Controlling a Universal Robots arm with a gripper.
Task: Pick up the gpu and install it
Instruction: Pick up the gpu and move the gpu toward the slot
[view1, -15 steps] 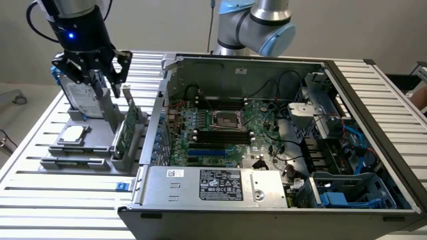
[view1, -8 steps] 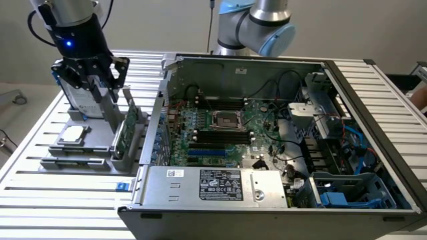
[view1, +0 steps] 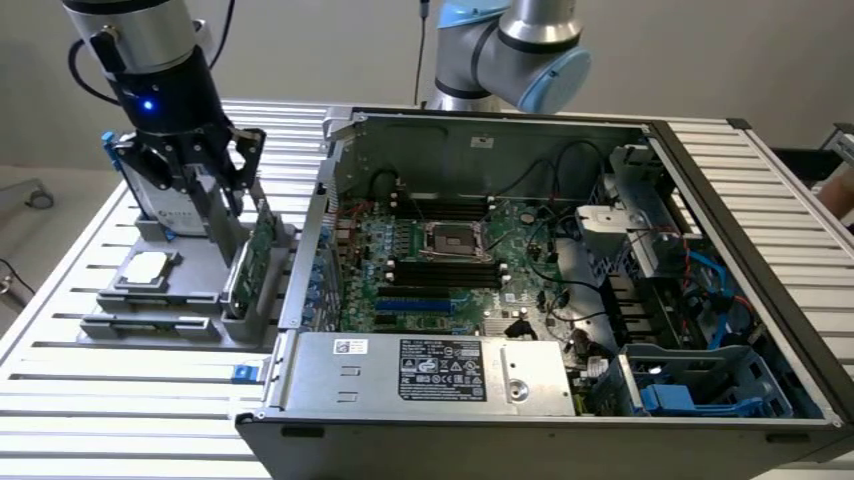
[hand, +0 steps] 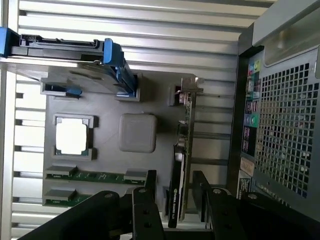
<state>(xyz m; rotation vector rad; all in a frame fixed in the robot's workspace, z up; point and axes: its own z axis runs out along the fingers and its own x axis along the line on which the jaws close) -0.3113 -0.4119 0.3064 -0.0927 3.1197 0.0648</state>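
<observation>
The gpu (view1: 254, 262) stands on edge in a slot of the grey holder (view1: 154, 322) at the exterior view's left, just outside the open computer case (view1: 334, 180). My gripper (view1: 234, 225) hangs right over it. In the wrist view the gpu (hand: 181, 150) shows edge-on, black face and green board, with its silver bracket at the far end. My gripper (hand: 176, 192) is open, one black finger (hand: 150, 195) on each side of the card's near end, with a small gap showing on either side. Nothing is lifted.
On the same holder sit a silver hard drive in a blue frame (view1: 160, 200) (hand: 65, 55), a square processor chip (view1: 147, 268) (hand: 71, 137) and memory sticks (hand: 85, 176). The case's motherboard (view1: 441, 260) lies exposed, and the case's perforated rear wall (hand: 285, 115) stands close beside the gpu.
</observation>
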